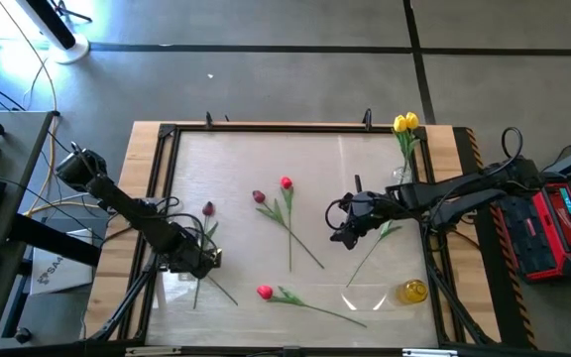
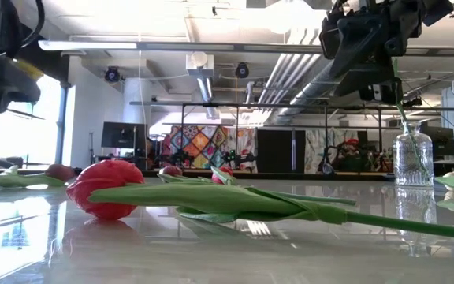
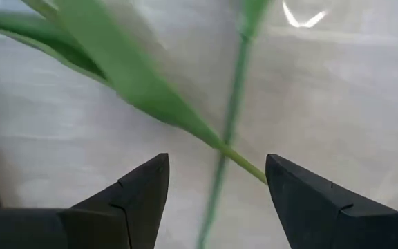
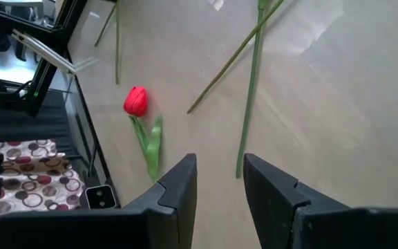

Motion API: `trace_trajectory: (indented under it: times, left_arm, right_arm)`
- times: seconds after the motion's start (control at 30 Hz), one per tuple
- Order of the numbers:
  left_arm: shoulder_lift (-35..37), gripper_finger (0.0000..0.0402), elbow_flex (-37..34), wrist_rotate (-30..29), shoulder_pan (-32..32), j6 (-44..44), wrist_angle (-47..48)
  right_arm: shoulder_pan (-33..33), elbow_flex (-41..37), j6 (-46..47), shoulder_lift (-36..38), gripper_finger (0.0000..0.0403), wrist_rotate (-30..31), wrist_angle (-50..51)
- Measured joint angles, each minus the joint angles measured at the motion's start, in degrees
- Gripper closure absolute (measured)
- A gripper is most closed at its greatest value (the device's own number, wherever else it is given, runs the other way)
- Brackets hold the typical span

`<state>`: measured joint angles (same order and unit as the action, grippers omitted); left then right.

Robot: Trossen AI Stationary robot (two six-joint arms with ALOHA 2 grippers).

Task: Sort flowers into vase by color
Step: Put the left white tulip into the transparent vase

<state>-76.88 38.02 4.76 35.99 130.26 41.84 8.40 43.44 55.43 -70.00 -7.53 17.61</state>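
Note:
Several tulips lie flat on the glossy table. A maroon tulip (image 1: 208,209) has its stem running toward the near edge. My left gripper (image 1: 204,260) hovers over that stem, open. In the left wrist view the green stem (image 3: 221,173) and a leaf (image 3: 123,69) pass between the gripper's (image 3: 216,162) fingertips, apart from both. My right gripper (image 1: 346,234) hangs above the table's middle right, open by a narrow gap (image 4: 220,166), with nothing in it. A red tulip (image 1: 265,292) lies near the near edge. A glass vase (image 1: 402,177) holds yellow tulips (image 1: 405,123).
A second red tulip (image 1: 285,182) and a maroon tulip (image 1: 259,196) lie mid-table with crossing stems. A small yellow glass bottle (image 1: 414,291) rests near the right near corner. A black frame (image 1: 167,134) borders the table. Bare table surface lies at the far left.

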Motion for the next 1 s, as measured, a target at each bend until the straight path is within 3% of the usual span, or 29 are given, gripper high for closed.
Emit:
trace_trajectory:
  times: [0.43,1.0]
  left_arm:
    - [0.0,0.0172,-0.7,-2.08,-3.04,-1.4,5.61]
    - [0.0,0.0173,-1.66,-1.88,-1.77,-3.36,8.14]
  right_arm:
    - [-0.02,0.0,1.7,0.0,0.0295,-0.02,-0.02]
    - [0.0,0.0,2.74,0.0,0.0295,-0.92,-0.07]
